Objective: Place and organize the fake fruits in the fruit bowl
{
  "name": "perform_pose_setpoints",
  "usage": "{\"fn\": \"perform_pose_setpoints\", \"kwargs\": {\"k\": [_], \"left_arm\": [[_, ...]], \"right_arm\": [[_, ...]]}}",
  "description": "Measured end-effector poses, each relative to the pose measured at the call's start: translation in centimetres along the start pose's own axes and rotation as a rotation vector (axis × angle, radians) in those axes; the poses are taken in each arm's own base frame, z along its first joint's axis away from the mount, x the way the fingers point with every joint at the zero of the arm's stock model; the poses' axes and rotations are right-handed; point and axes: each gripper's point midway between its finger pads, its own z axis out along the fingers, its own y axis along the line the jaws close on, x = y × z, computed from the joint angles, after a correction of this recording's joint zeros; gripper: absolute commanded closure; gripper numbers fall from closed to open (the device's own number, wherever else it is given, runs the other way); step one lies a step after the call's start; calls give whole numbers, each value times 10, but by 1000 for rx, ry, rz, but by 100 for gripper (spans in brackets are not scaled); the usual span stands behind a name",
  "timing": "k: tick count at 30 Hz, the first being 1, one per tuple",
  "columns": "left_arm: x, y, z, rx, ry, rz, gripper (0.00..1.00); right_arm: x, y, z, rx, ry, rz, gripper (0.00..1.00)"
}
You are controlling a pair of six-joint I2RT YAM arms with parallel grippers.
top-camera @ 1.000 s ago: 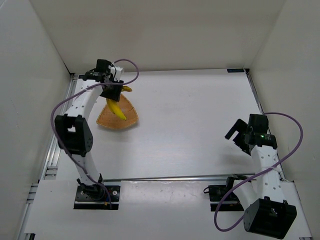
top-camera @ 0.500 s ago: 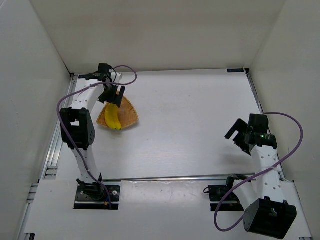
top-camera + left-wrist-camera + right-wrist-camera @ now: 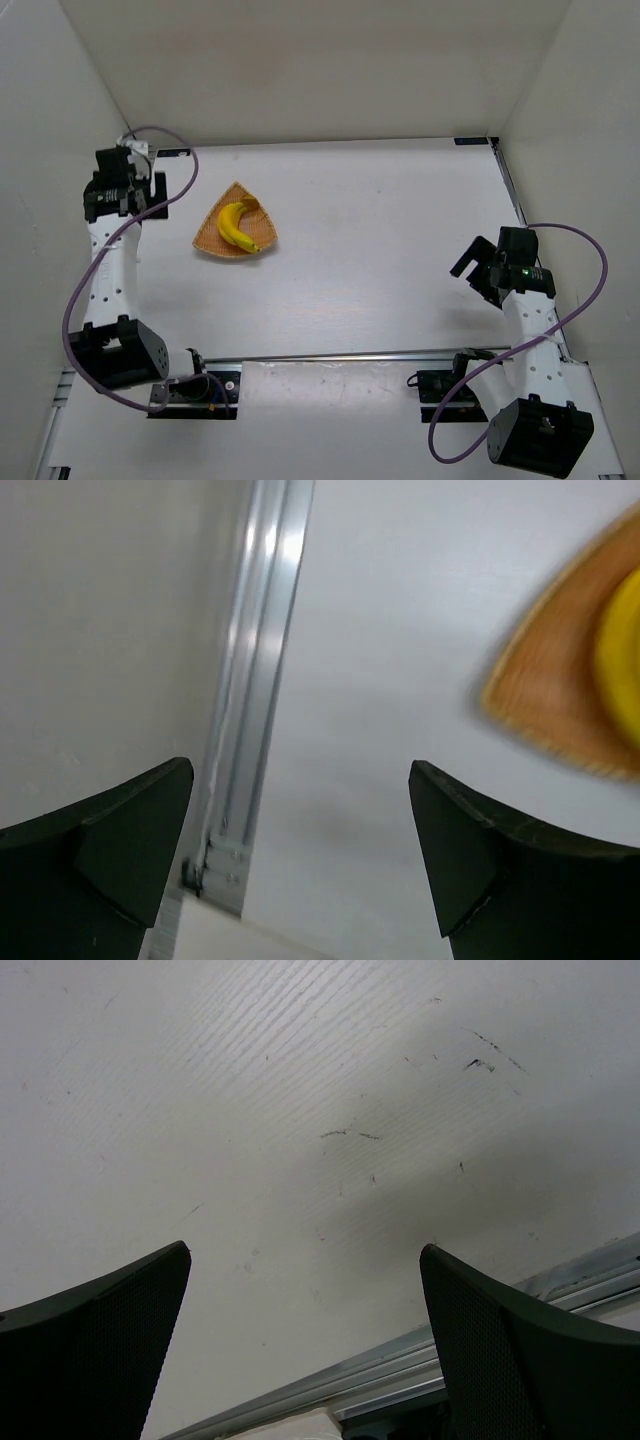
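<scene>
The yellow banana lies loose inside the orange woven fruit bowl on the left part of the table. My left gripper is off to the left of the bowl near the side wall, well apart from it. In the left wrist view it is open and empty over bare table, with the bowl and an edge of the banana blurred at the far right. My right gripper hovers at the right side of the table, and its wrist view shows it open and empty.
An aluminium rail runs along the table's left edge just beside my left gripper, with the white side wall behind it. Another rail runs along the near edge under my right gripper. White walls enclose the table.
My left gripper opened and let the banana drop into the bowl, then swung left to the table's edge. The banana now lies free in the bowl. The right arm has not moved.
</scene>
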Motion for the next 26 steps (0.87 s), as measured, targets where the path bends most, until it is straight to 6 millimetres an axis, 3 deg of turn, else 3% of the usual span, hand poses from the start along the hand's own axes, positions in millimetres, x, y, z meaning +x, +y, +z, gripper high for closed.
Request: {"fn": "perform_pose_setpoints", "kwargs": {"k": [2,4,6,8,11,15,26], "left_arm": [[59,14,19,-24,137,-21,0],[124,14,35,-7,304,-40,0],[178,13,39,14,441,-75,0],[211,16,34,24,524,-117,0],[224,25,29,16,537,-185,0],[219,36,25,1,487,-237,0],[214,27,25,57,459,-262,0]], "right_arm": [[0,0,0,-1,0,0,1],[1,0,2,-3,1,0,1],[4,-1,5,0,6,0,1],[6,-2,6,2,12,0,1],[5,-1,7,-2,12,0,1],[5,0,8,-4,15,0,1],[5,0,8,-5,14,0,1]]}}
